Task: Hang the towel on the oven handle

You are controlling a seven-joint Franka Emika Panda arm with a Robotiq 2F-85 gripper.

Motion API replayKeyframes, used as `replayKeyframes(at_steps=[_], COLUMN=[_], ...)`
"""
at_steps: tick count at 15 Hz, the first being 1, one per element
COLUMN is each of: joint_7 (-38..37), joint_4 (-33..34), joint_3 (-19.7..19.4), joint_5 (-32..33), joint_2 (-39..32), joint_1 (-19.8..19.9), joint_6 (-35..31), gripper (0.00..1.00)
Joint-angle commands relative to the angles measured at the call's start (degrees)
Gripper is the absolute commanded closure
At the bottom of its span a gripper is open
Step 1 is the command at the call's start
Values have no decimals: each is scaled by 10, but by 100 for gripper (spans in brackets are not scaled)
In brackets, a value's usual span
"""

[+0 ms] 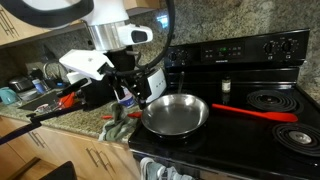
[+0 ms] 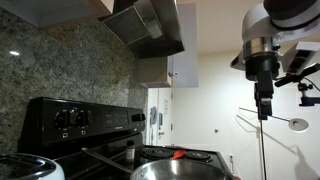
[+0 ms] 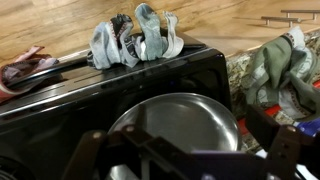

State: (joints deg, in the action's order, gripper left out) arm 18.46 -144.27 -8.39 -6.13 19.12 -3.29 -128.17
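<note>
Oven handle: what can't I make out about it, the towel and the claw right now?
- Long black oven handle bar: partly hidden by cloths at the first exterior view's bottom edge, out of frame in the second; in the wrist view, draped grey cloths cover the glossy black range's front edge.
- Soft grey-green towel: cut by the wrist view's right edge.
- Claw: fingertips dark and blurred at the wrist view's bottom edge.

I'm working in a home kitchen. A glossy black range (image 1: 230,150) with coil burners (image 1: 275,100) and a knobbed control panel (image 2: 85,118) stands under a range hood (image 2: 145,22), backed by a speckled granite wall (image 2: 50,70). A steel pan (image 1: 175,115) sits on the cooktop. Beside it, the granite bench (image 1: 92,123) tops wooden cabinets (image 1: 95,158), and dishes (image 1: 35,85) crowd its far end.
</note>
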Motion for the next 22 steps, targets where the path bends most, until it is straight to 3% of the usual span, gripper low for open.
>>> replayKeyframes(at_steps=[1, 11, 15, 22], joint_7=[2, -6, 20, 201], joint_4=[1, 9, 51, 143], joint_3=[9, 11, 10, 11], joint_5=[-3, -1, 6, -6], joint_2=[0, -14, -77, -190], joint_1=[9, 10, 9, 23], joint_6=[1, 3, 114, 269], gripper=[0, 0, 0, 0])
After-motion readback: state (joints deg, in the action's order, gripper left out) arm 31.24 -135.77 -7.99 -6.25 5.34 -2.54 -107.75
